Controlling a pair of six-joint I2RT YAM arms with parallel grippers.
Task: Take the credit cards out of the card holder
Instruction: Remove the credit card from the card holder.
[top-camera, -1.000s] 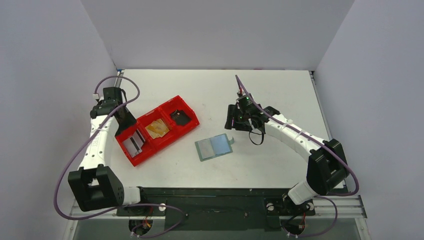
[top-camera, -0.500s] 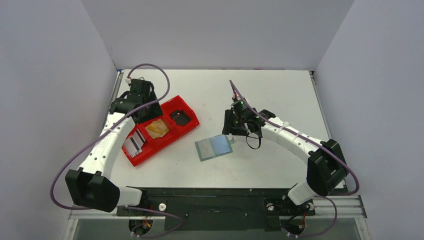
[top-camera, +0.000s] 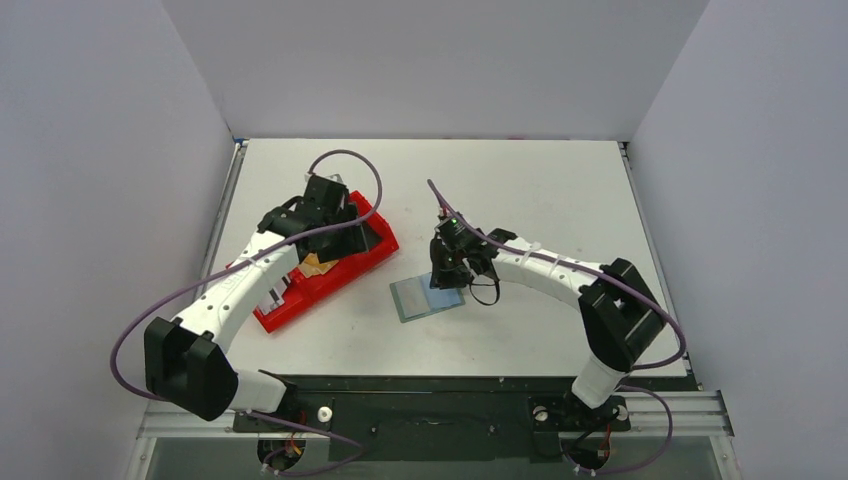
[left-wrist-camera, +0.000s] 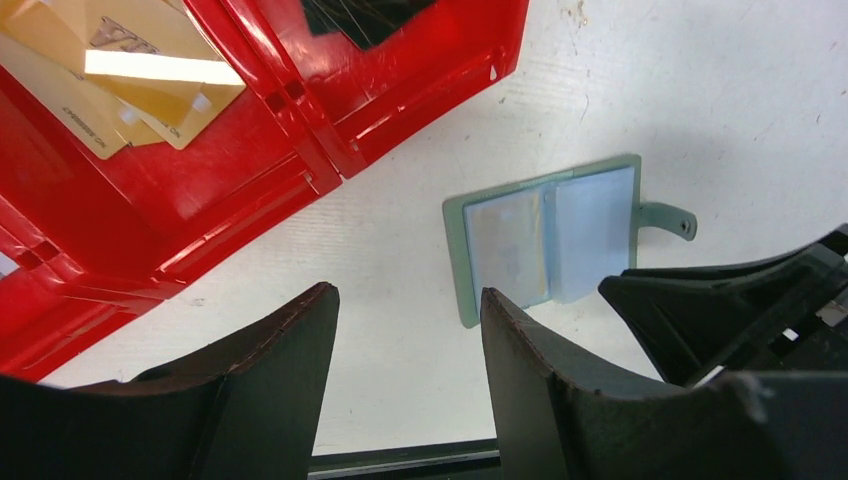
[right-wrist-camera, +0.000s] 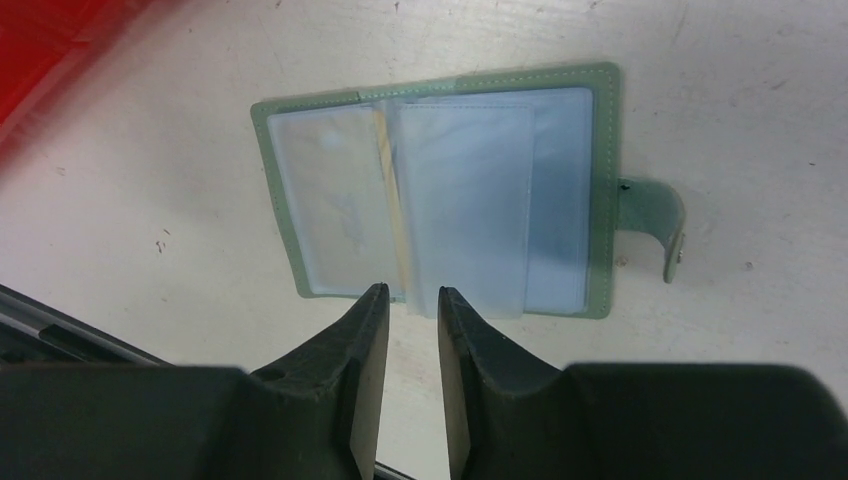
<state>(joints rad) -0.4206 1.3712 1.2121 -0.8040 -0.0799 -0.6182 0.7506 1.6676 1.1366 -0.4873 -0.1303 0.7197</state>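
The grey-green card holder lies open on the white table, its clear sleeves facing up and its tab out to one side. A thin tan-yellow credit card edge shows between two sleeves. My right gripper hangs just over the holder's edge; its jaws stand narrowly open, with a sleeve corner showing in the gap and nothing clamped. My left gripper is open and empty, above the right end of the red tray. From above, only the right gripper is over the holder.
The red three-compartment tray sits left of the holder. Tan-yellow cards lie in its middle compartment and a black item in its end compartment. White walls enclose the table on three sides.
My left arm has swung right, from the tray's far left end to over its right end. My right gripper has moved down-left onto the holder's edge, and its jaws have narrowed.
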